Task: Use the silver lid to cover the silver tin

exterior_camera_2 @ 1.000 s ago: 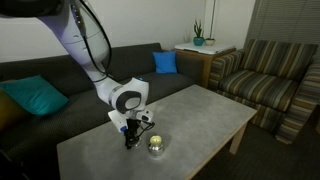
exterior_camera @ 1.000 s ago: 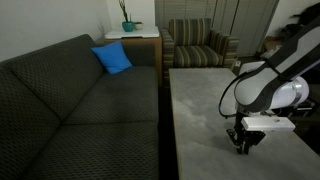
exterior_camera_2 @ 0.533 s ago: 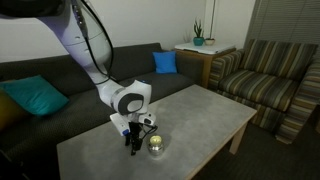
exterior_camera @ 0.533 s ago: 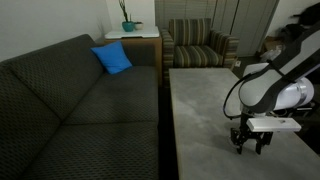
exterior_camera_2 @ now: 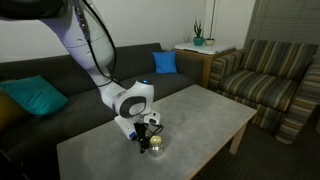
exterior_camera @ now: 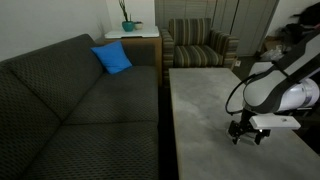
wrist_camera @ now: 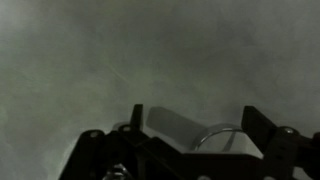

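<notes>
The silver tin (exterior_camera_2: 158,146) stands on the pale grey table (exterior_camera_2: 200,115), low and shiny with a yellowish glint. My gripper (exterior_camera_2: 148,136) hangs right beside it, fingers pointing down. In an exterior view the gripper (exterior_camera: 250,138) shows its two fingers spread apart, and the tin is hidden behind it. In the wrist view the gripper (wrist_camera: 196,113) is open, and a curved bright metal rim (wrist_camera: 214,133) lies low between the dark fingers (wrist_camera: 137,115). I cannot tell the silver lid apart from the tin there. Nothing is clamped between the fingers.
A dark sofa (exterior_camera: 80,110) with a blue cushion (exterior_camera: 113,58) runs along the table's long side. A striped armchair (exterior_camera_2: 272,75) stands beyond the far end, beside a side table with a plant (exterior_camera_2: 198,42). The table edge (exterior_camera: 166,130) lies close to the sofa.
The gripper has gone from shut to open. It has shifted sideways across the table until it stands beside the tin.
</notes>
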Controlling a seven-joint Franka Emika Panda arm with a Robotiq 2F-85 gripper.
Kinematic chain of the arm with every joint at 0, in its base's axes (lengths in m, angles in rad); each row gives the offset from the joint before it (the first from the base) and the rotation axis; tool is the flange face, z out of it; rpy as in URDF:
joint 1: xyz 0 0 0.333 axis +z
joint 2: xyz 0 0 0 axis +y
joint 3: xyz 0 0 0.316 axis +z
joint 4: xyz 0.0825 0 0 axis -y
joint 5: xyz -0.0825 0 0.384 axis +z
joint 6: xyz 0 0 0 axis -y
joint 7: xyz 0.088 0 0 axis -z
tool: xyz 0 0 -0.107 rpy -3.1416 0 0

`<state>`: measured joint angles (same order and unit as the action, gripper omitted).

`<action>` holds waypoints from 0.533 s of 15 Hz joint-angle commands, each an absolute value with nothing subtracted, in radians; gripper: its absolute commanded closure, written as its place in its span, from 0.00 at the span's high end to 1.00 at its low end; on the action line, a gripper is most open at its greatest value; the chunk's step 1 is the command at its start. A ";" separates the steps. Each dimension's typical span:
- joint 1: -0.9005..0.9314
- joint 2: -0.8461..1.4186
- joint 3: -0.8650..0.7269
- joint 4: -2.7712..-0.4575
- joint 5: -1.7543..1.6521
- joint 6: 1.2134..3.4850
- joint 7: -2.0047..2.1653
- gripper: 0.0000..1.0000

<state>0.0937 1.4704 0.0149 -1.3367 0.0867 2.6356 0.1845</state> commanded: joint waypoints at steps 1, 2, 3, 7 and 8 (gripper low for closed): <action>0.087 1.470 0.034 -1.335 0.074 2.670 0.127 1.00; 0.089 1.470 0.039 -1.330 0.072 2.667 0.116 1.00; 0.095 1.470 0.039 -1.323 0.071 2.657 0.116 1.00; 0.106 1.470 0.034 -1.306 0.067 2.646 0.116 1.00; 0.109 1.470 0.029 -1.299 0.066 2.642 0.122 1.00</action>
<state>0.1093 1.4703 0.0336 -1.3124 0.0757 2.6481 0.1343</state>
